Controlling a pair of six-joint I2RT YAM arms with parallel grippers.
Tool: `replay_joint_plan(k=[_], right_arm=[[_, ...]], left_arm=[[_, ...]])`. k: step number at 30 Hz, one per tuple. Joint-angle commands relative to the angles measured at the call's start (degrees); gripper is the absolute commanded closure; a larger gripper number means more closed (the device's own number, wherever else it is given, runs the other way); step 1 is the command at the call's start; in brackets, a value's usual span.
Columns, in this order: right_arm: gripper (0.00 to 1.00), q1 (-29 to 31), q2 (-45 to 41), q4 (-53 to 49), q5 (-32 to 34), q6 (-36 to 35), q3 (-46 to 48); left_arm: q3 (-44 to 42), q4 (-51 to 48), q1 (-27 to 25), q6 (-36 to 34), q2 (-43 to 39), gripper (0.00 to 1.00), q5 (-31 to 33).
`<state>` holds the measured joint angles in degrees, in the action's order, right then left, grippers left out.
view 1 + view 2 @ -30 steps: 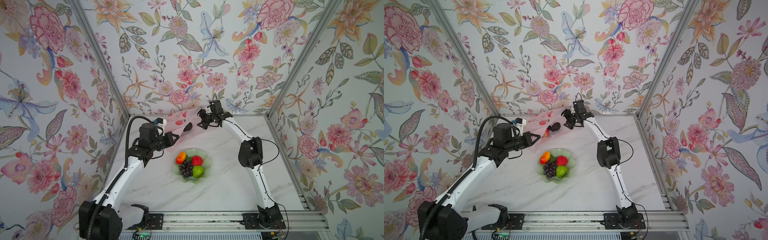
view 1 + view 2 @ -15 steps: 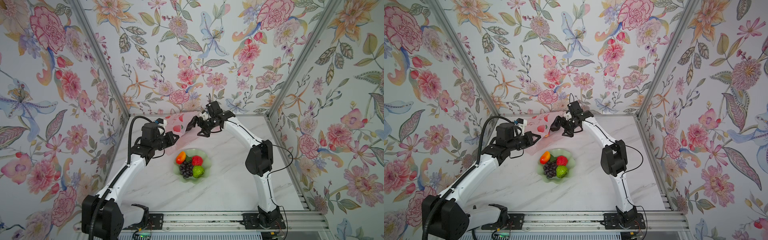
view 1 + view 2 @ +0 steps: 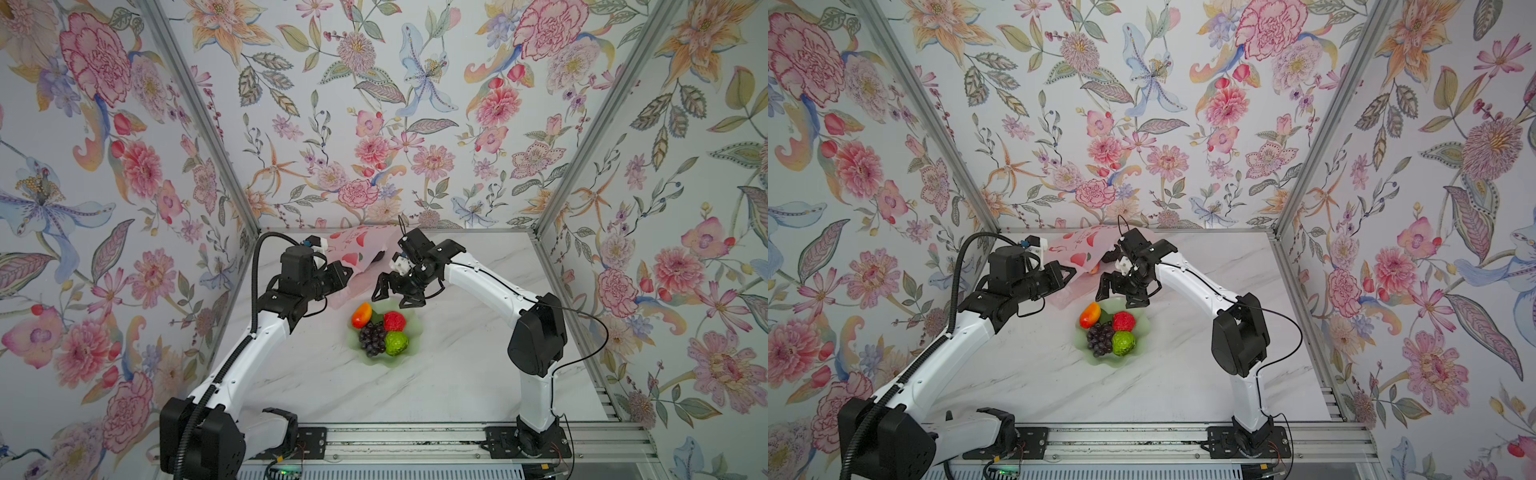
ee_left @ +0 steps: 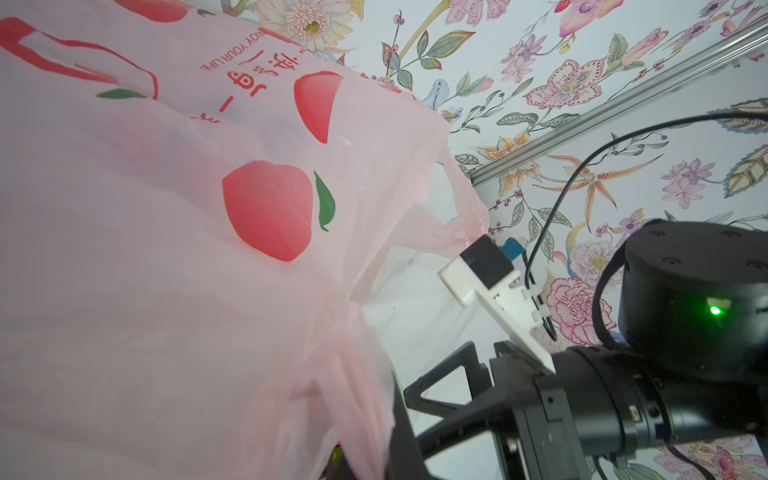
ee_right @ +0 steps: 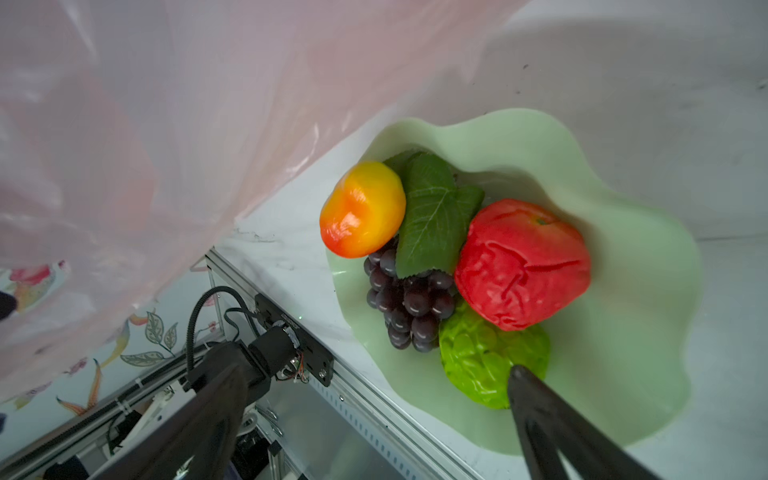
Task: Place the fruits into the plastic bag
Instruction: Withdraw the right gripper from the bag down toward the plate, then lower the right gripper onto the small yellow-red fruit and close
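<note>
The pink plastic bag (image 3: 360,254) (image 3: 1080,249) (image 4: 208,249) hangs at the back left, its edge pinched in my left gripper (image 3: 347,274) (image 3: 1069,272), which is shut on it. A dark shape (image 3: 377,258) sits at the bag's mouth. On the pale green dish (image 3: 417,330) (image 5: 623,291) lie an orange-red mango (image 3: 361,314) (image 5: 361,208), a red fruit (image 3: 393,321) (image 5: 523,262), dark grapes (image 3: 372,338) (image 5: 407,303) and a bumpy green fruit (image 3: 396,343) (image 5: 478,357). My right gripper (image 3: 392,298) (image 3: 1117,298) (image 5: 370,386) is open and empty, hovering over the dish's back rim beside the bag.
The dish stands mid-table on the white marble top (image 3: 457,374). Floral walls close in the left, back and right sides. An aluminium rail (image 3: 415,440) with both arm bases runs along the front edge. The right arm's elbow (image 3: 536,345) sits right of the dish.
My right gripper has come away from the bag's mouth at the back and moved forward toward the dish, staying open. The left gripper keeps holding the bag, barely shifted.
</note>
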<state>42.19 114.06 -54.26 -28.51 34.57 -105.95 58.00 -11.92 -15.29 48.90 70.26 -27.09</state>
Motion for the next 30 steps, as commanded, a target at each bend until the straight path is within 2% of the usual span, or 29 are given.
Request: replay_joint_plan(k=[1, 8, 12, 19, 30], right_arm=[[0.01, 3.25, -1.31, -2.34, 4.23, -3.18, 0.75], [0.01, 8.42, 6.03, -2.45, 10.63, -5.05, -7.07], [0.00, 9.29, 10.67, -2.39, 14.19, -5.43, -11.79], [0.06, 9.05, 15.65, -2.61, 18.58, -5.55, -16.19], [0.12, 8.33, 22.03, -2.65, 19.41, -5.10, -22.71]], left_arm=[[0.41, -0.68, 0.00, 0.40, -0.73, 1.00, 1.70], [0.88, -0.47, 0.33, 0.98, -0.41, 1.00, 2.66], [1.46, -1.26, 0.64, 0.72, -0.21, 1.00, 2.99], [1.93, -2.81, 0.88, 0.27, -0.30, 1.00, 4.21], [2.32, -4.67, 1.40, -0.82, -0.47, 1.00, 5.31]])
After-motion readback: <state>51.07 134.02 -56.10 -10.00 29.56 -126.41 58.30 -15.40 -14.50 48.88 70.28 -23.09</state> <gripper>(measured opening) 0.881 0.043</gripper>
